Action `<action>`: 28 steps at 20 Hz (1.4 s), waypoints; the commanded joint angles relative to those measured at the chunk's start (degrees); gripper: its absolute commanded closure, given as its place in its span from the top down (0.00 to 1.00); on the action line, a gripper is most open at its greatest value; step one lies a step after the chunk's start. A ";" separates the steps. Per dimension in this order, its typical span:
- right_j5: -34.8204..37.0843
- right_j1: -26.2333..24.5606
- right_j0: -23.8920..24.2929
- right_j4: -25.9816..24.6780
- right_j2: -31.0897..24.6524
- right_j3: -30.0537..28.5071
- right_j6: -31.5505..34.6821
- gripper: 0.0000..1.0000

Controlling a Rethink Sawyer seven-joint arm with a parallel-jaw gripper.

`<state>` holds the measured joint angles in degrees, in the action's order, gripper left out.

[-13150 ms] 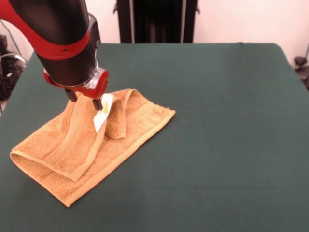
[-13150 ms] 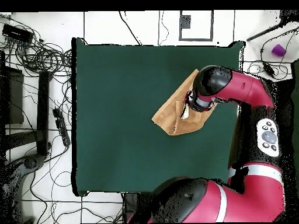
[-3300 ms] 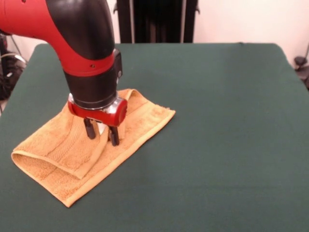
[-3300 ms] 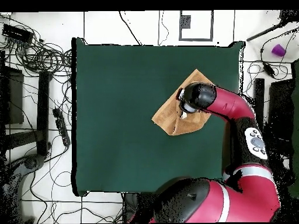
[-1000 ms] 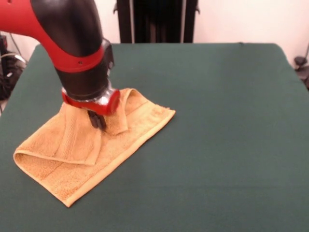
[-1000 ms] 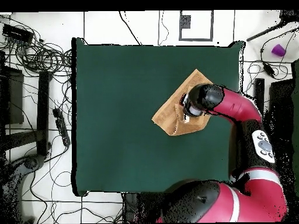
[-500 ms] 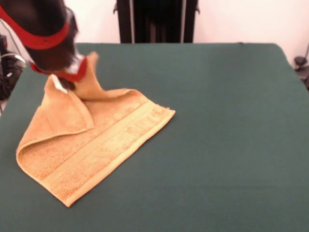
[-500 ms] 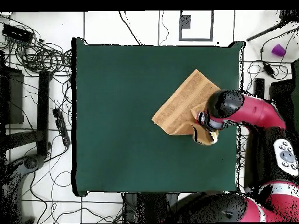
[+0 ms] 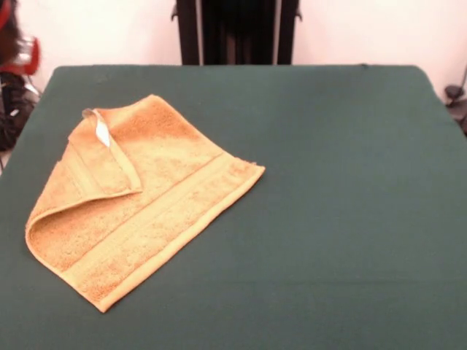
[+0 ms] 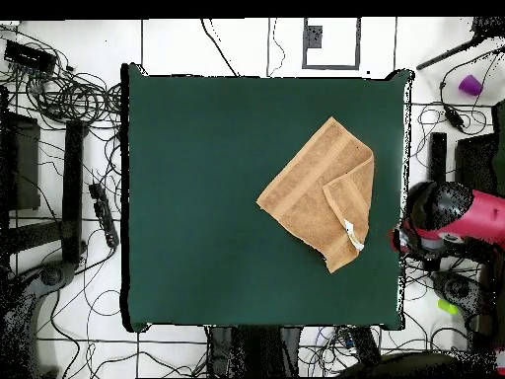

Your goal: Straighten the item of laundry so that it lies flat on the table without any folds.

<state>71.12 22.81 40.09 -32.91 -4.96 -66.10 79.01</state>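
The orange-yellow towel, the item of laundry (image 9: 157, 197), lies on the left part of the dark green table (image 9: 336, 189). One corner flap (image 9: 98, 164) is folded back over the towel, and the white label (image 9: 102, 133) shows at the flap's edge. The far corner lies spread flat. From overhead, the towel (image 10: 311, 188) sits near the table's (image 10: 197, 197) right edge, the flap (image 10: 352, 197) and label (image 10: 350, 234) on its right side. My gripper (image 10: 403, 240) hangs beyond that table edge, apart from the towel. In the front view only a red blur of the arm (image 9: 20, 52) shows at the top left.
Cables lie on the floor all round the table (image 10: 69, 94). A purple cup (image 10: 470, 85) stands on the floor at the upper right. A black stand (image 9: 237, 33) rises behind the table's far edge.
The arm has swung off the table and let the towel go. The corner it had lifted now lies spread flat at the far side; one flap stays folded over.
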 commanded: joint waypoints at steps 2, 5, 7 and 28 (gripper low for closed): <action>6.56 -3.63 0.10 -5.52 -5.36 4.64 -23.11 0.00; 9.33 -4.58 1.34 1.77 -7.32 3.90 -15.68 0.00; 7.18 -5.25 2.59 8.00 -9.44 1.95 -9.42 0.00; -27.75 -15.15 -3.03 35.38 -9.10 -0.94 13.55 0.00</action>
<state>47.83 14.49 42.59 -3.02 -8.65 -62.52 73.40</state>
